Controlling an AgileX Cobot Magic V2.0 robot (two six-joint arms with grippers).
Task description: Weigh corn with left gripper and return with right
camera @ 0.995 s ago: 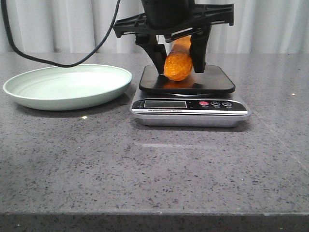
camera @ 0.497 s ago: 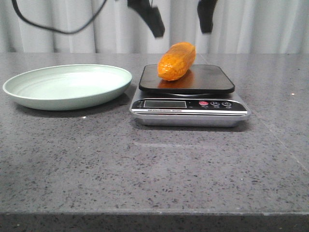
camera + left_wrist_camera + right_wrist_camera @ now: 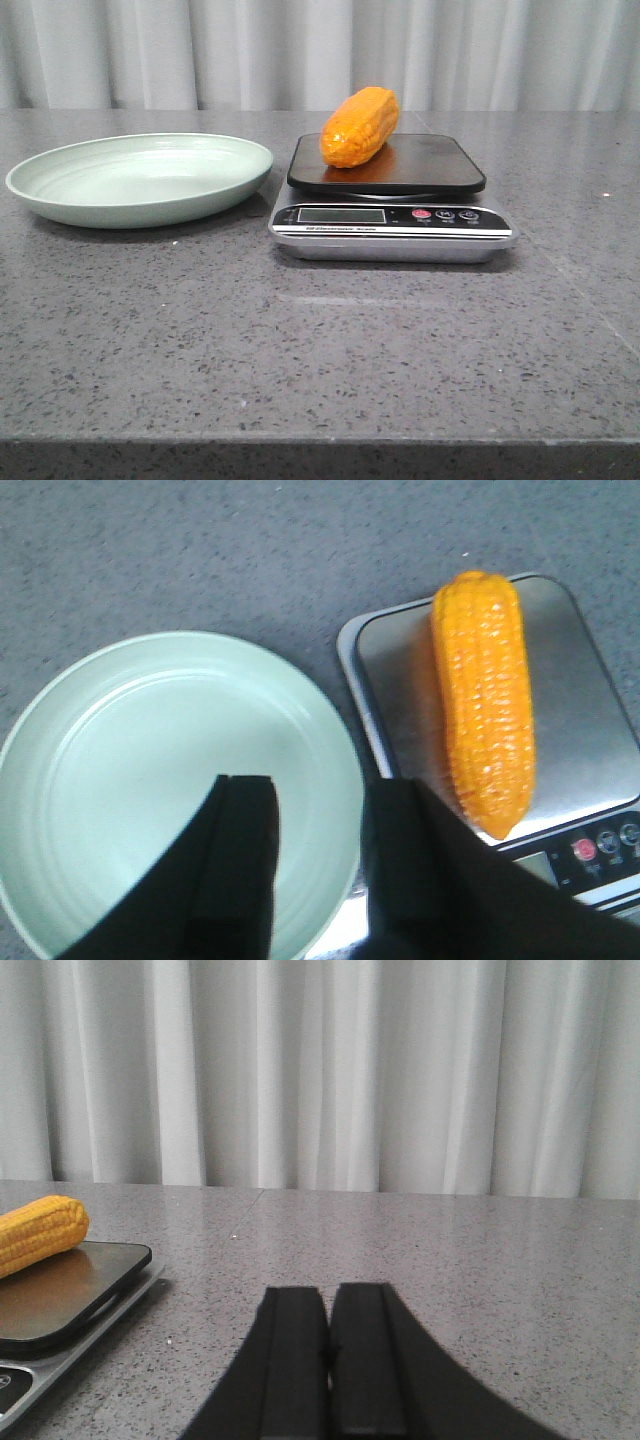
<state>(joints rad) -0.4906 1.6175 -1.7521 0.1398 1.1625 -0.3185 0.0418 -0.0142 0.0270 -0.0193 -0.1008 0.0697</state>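
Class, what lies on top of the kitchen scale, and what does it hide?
The corn lies alone on the kitchen scale, on its black platform. The platform strip beneath the cob is covered.

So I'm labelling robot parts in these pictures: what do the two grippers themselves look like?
Only the wrist views show them. The left gripper has two broad, flat, matte black fingers with squared tips. The right gripper looks the same: two plain black fingers, flat-faced and widening toward the base. No markings, cables or coloured pads show on either.
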